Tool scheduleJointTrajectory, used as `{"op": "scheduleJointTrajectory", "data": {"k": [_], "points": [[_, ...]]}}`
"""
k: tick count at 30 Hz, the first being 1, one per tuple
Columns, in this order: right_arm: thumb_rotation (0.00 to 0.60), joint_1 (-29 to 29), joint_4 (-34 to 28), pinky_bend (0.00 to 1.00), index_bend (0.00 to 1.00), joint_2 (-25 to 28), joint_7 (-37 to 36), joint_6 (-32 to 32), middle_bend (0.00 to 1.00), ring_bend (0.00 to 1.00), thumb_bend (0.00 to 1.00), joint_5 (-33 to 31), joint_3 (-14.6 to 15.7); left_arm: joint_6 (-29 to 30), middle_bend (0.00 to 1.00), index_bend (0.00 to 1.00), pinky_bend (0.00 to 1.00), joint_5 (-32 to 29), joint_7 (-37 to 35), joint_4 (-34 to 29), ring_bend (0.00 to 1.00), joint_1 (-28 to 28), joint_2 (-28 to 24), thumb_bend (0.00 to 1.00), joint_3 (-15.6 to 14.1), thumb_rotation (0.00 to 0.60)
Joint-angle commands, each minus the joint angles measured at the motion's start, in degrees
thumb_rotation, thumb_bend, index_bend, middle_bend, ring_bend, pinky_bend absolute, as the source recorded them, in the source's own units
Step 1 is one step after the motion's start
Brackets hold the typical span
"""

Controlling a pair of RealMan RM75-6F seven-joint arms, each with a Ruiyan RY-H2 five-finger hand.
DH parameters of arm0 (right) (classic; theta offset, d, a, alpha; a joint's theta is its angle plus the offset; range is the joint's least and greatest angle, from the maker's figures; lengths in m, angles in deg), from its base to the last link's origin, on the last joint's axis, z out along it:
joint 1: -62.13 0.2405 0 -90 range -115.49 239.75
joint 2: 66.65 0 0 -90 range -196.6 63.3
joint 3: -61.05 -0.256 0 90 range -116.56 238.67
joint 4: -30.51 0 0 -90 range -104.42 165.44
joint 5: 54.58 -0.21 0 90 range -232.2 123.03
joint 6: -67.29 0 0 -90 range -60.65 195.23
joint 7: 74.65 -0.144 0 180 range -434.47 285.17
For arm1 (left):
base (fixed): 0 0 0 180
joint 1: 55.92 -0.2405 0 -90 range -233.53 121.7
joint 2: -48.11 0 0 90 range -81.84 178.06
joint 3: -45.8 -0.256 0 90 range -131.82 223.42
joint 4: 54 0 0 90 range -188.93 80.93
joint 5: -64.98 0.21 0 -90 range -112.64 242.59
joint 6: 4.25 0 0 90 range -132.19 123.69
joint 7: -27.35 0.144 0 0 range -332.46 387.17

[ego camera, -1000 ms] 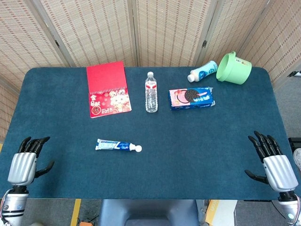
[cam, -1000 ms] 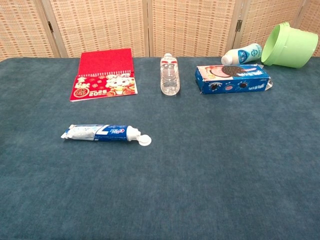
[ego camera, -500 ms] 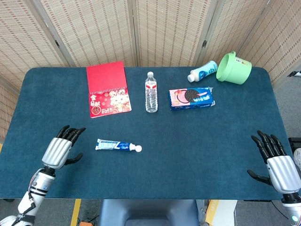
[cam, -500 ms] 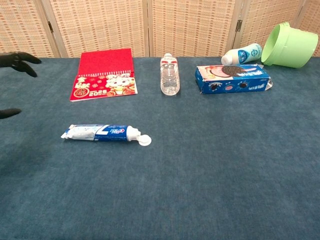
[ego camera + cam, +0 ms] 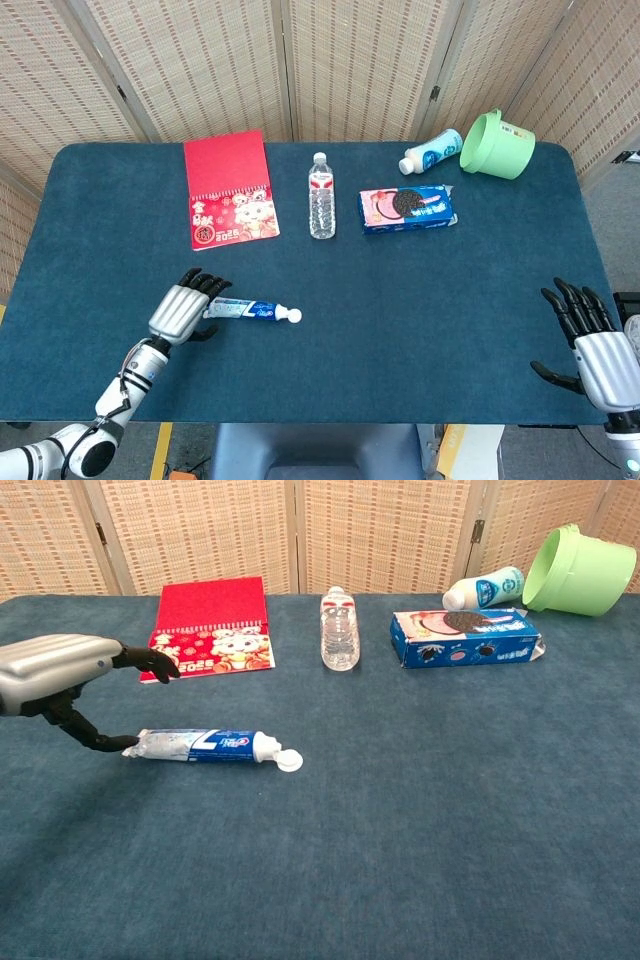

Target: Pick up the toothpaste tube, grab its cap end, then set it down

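Note:
The toothpaste tube (image 5: pixel 247 310) (image 5: pixel 205 745) lies flat on the blue table, its white cap (image 5: pixel 293 316) (image 5: pixel 289 761) pointing right. My left hand (image 5: pixel 182 308) (image 5: pixel 62 673) hovers open at the tube's crimped left end, fingers spread above it and the thumb tip at that end; nothing is gripped. My right hand (image 5: pixel 590 345) stays open at the table's front right corner, far from the tube, and shows only in the head view.
At the back lie a red calendar notebook (image 5: pixel 229 190) (image 5: pixel 210 628), a water bottle (image 5: pixel 321 195) (image 5: pixel 339 630), a blue cookie box (image 5: pixel 406 208) (image 5: pixel 465 638), a small white bottle (image 5: pixel 431 151) (image 5: pixel 484 588) and a tipped green cup (image 5: pixel 497 144) (image 5: pixel 583 571).
My left hand has travelled from the table's front left corner rightward and inward to the tube's left end. My right hand has stayed almost still.

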State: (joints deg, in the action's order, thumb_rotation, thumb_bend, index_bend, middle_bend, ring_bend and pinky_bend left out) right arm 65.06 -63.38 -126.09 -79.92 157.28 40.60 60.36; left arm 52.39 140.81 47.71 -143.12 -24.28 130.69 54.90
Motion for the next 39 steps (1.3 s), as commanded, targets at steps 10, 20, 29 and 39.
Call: {"op": "scheduleJointTrajectory", "data": {"k": [10,20,29,39], "points": [[0.600,0.05,1.02,0.00,0.00,-0.12,-1.30,-0.30,0.00,0.00,0.00,-0.66,-0.11,-3.53,0.28,0.28,0.16,-7.95,6.04,5.09,0.22,4.64,7.06,0.34,0.26,0.600],[0.600,-0.18,1.43,0.00,0.00,0.00,-2.00,-0.12,0.00,0.00,0.00,-0.99,-0.10,-3.72,0.33,0.36,0.18,-10.23,6.88,8.35,0.27,6.83,10.58,0.36,0.19,0.600],[0.600,-0.55,1.67,0.00,0.00,-0.06,-2.37,0.33,0.00,0.00,0.00,-1.16,-0.09,-3.86,0.37,0.39,0.19,-10.82,6.27,11.55,0.30,7.83,12.14,0.36,-0.45,0.600],[0.600,-0.60,1.29,0.00,0.00,0.02,-1.96,0.31,0.00,0.00,0.00,-1.08,-0.08,-4.18,0.45,0.48,0.21,-10.74,3.76,14.46,0.38,8.26,12.61,0.42,-0.87,0.600]]}}
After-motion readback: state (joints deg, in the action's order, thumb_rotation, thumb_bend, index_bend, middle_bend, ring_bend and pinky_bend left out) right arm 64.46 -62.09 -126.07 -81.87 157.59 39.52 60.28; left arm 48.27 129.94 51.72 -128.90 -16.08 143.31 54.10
